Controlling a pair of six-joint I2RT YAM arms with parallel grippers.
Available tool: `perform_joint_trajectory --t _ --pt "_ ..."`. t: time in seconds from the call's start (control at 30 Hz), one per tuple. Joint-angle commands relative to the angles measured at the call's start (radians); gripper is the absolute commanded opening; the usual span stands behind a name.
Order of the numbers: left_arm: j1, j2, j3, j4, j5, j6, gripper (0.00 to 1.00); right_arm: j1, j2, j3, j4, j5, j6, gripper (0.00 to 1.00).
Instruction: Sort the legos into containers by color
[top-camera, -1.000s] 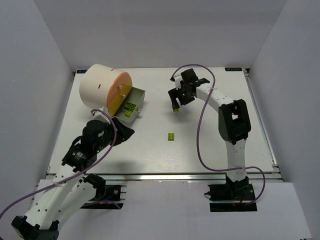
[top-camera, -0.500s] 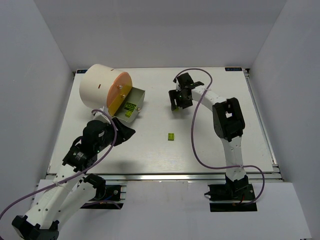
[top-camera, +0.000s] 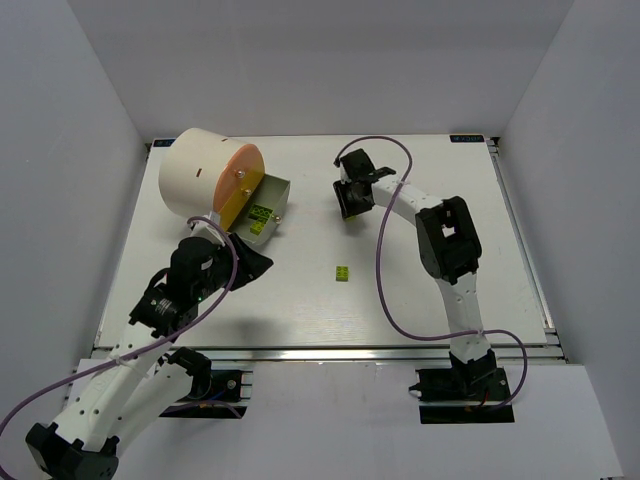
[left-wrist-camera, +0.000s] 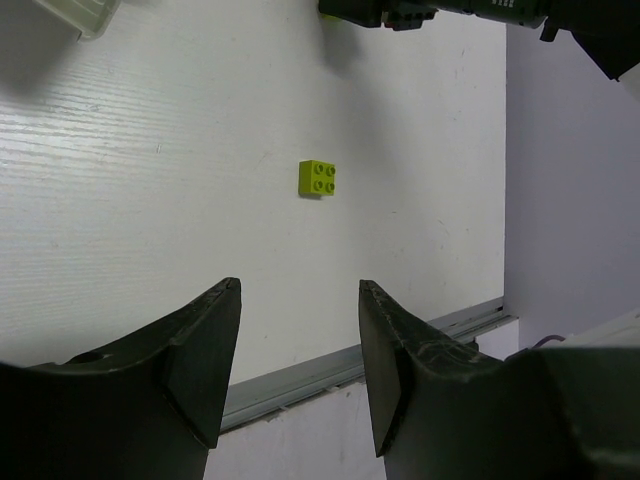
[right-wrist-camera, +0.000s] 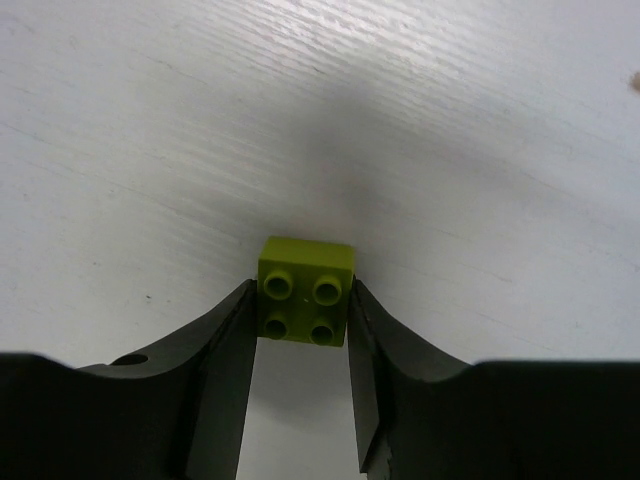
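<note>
In the right wrist view a yellow-green lego (right-wrist-camera: 305, 290) sits on the white table, and my right gripper (right-wrist-camera: 300, 295) is shut on it, both fingers pressed against its sides. From above, that right gripper (top-camera: 352, 205) is at the far middle of the table, hiding its brick. A second yellow-green lego (top-camera: 342, 272) (left-wrist-camera: 318, 178) lies loose at the table's centre. One of the containers, an open tray (top-camera: 283, 190), sticks out of the cream drum (top-camera: 200, 170) and holds yellow-green legos (top-camera: 260, 213). My left gripper (top-camera: 250, 262) (left-wrist-camera: 300, 300) is open and holds nothing, near the tray.
The drum's orange round face (top-camera: 240, 185) points toward the table's middle. A purple cable (top-camera: 385, 270) loops beside the right arm. The table's metal front rail (left-wrist-camera: 330, 370) runs just beyond the left fingers. White walls enclose the table on three sides.
My right gripper has closed its jaws onto the yellow-green lego, and its arm has swung slightly to the left. The left arm has barely shifted and stays open.
</note>
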Motion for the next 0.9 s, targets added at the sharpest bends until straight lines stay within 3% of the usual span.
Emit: perform_joint_trajectory --t 0.0,0.03,0.13,0.3,0.43,0.57,0.67,0.8,0.87 --pt "0.002 -0.013 -0.008 0.021 0.018 -0.002 0.60 0.007 -0.041 0.003 0.085 -0.036 -0.108 0.07" --pt "0.002 -0.015 -0.012 0.023 0.019 -0.002 0.60 0.004 -0.062 -0.034 0.131 -0.065 -0.155 0.04" --pt "0.002 -0.031 -0.032 0.026 0.021 -0.005 0.60 0.009 -0.209 -0.115 0.307 -0.357 -0.311 0.02" --pt "0.002 -0.045 -0.046 0.032 0.021 -0.011 0.60 0.037 -0.270 -0.128 0.474 -0.632 -0.505 0.00" --pt "0.002 -0.047 -0.044 0.029 0.018 -0.013 0.60 0.095 -0.183 0.007 0.458 -0.674 -0.522 0.00" --pt "0.002 -0.054 -0.044 0.023 0.016 -0.011 0.60 0.150 -0.081 0.202 0.427 -0.666 -0.508 0.09" --pt "0.002 -0.065 -0.044 0.021 0.016 -0.013 0.61 0.198 -0.018 0.260 0.433 -0.627 -0.520 0.16" --pt "0.002 -0.068 -0.035 0.017 0.016 -0.013 0.62 0.238 0.039 0.325 0.438 -0.567 -0.510 0.40" --pt "0.002 -0.067 -0.028 0.015 0.019 -0.014 0.62 0.239 0.049 0.328 0.438 -0.542 -0.493 0.44"
